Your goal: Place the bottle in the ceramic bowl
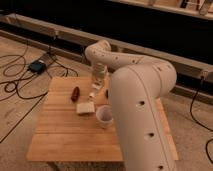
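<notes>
My gripper [97,83] hangs over the far middle of the wooden table [60,135], at the end of the white arm that fills the right foreground. Just below it is a small whitish bottle [93,92], tilted, with its upper end at the gripper. I cannot tell whether the gripper holds it. The ceramic bowl is almost wholly hidden behind my arm; only a small dark sliver [106,93] shows at the arm's edge, and I cannot tell if it is the bowl.
A small dark red object [75,93] lies left of the bottle. A pale block [85,108] lies in front of it. A white cup [104,116] stands near the table's middle. Cables and a box [36,66] lie on the floor at left.
</notes>
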Robot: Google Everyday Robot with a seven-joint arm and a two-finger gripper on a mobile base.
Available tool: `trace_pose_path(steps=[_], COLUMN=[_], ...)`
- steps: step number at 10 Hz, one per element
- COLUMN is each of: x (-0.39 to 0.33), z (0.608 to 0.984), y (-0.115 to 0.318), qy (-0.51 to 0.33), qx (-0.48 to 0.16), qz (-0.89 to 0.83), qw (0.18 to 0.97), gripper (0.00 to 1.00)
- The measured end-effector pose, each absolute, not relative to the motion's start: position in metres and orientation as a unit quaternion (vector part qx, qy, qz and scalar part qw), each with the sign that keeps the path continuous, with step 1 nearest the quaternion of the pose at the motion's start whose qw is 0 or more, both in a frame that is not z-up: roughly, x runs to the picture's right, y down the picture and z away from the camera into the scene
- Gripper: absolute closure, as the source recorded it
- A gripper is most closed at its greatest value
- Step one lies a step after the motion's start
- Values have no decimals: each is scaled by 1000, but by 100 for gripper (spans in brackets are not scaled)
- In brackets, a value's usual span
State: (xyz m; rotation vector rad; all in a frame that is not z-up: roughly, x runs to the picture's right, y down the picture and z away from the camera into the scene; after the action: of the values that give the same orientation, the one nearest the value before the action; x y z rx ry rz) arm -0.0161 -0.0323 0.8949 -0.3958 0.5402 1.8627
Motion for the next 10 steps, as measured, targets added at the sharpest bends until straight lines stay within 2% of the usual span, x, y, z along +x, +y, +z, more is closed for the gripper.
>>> trace_pose_path(steps=[10], x=[132], z=[815], y=[22], qy=[295], qx=[-85], qz=[837], qw=[452], gripper=[100])
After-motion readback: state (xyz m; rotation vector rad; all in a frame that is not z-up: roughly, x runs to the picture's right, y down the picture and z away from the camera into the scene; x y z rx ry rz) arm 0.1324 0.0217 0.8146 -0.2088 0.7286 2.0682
